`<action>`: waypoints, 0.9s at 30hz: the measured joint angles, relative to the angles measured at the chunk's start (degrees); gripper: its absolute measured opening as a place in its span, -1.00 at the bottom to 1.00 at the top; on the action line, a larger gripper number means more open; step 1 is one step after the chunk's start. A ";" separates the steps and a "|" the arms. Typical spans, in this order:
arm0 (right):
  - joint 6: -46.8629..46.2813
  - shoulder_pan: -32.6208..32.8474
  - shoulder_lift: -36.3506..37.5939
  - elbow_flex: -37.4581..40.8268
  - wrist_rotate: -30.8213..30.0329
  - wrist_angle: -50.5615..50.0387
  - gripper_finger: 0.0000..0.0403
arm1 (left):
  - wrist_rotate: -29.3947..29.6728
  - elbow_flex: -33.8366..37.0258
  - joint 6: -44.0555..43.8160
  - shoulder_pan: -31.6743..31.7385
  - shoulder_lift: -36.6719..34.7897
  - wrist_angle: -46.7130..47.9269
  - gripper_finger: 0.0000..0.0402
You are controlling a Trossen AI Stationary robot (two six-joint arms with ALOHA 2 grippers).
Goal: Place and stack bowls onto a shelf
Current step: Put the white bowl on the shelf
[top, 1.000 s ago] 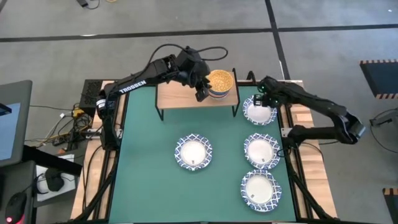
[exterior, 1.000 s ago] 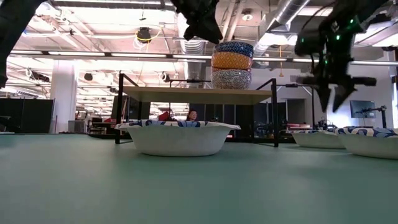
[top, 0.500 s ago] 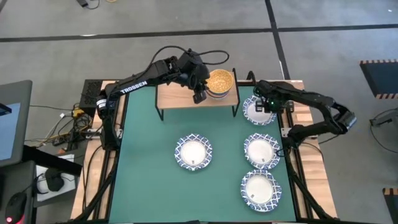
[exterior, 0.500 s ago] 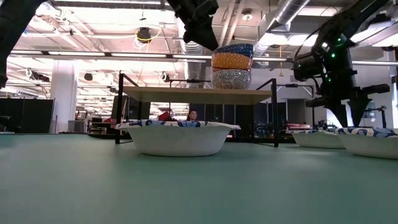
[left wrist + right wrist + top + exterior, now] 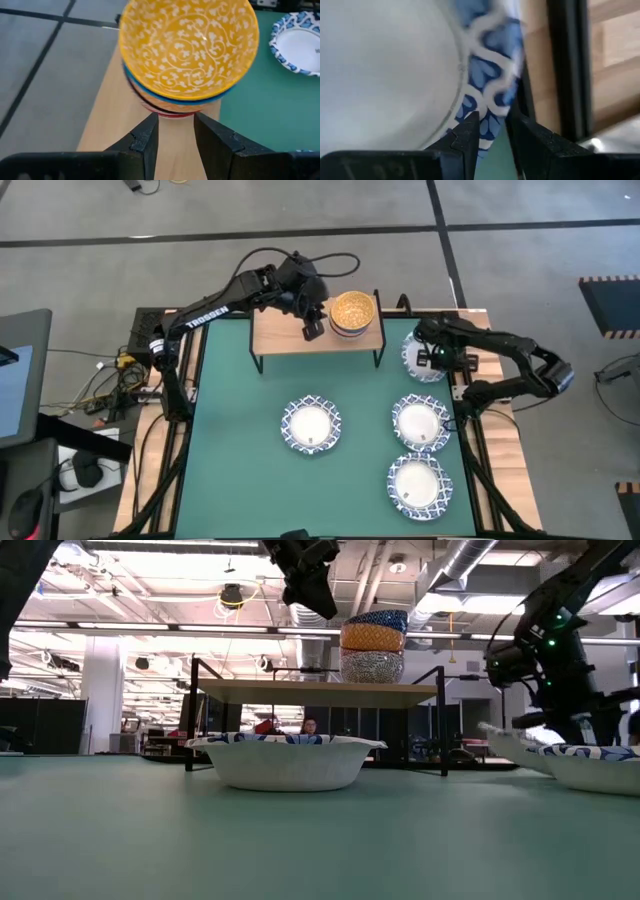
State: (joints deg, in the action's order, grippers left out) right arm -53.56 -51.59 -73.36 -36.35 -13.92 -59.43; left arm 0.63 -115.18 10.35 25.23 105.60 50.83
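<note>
The stack of small round bowls (image 5: 353,311) sits on the right end of the low shelf with the light wooden plank top and thin black legs (image 5: 280,335), with a yellow-orange bowl covered in white swirls (image 5: 189,42) on top, mouth facing up, a blue one under it and a reddish one just peeking out below. The left gripper (image 5: 313,329) hovers over the plank just beside the stack, arm stretched across from the table's left rear corner, fingers (image 5: 146,137) a narrow gap apart with nothing between them.

The right gripper (image 5: 437,358) is over by the right edge of the green table (image 5: 230,440), its fingers (image 5: 468,134) part open at the blue lattice rim of a wide white bowl (image 5: 419,358). That bowl looks tipped up on one side, I think, though the low view is partly blocked. Three more white lattice-rimmed bowls (image 5: 311,425) sit flat on the table, mouths up.
</note>
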 joint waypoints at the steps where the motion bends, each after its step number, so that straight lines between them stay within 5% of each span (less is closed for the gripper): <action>1: 0.00 0.04 0.62 0.96 0.81 1.57 -0.28 | 0.59 0.00 0.29 0.11 -0.17 -0.26 -0.45; 14: -0.38 2.43 7.13 4.42 8.18 9.21 -0.33 | 0.87 0.00 -0.33 0.51 -0.24 -2.27 -0.45; 27: -2.73 4.63 18.69 2.61 6.57 5.60 -0.22 | 0.82 -0.04 -2.27 0.49 -0.24 -2.52 -0.45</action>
State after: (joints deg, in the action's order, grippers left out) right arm -56.29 -46.96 -54.67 -33.73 -7.35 -53.83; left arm 1.45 -115.22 8.08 25.71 105.36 48.31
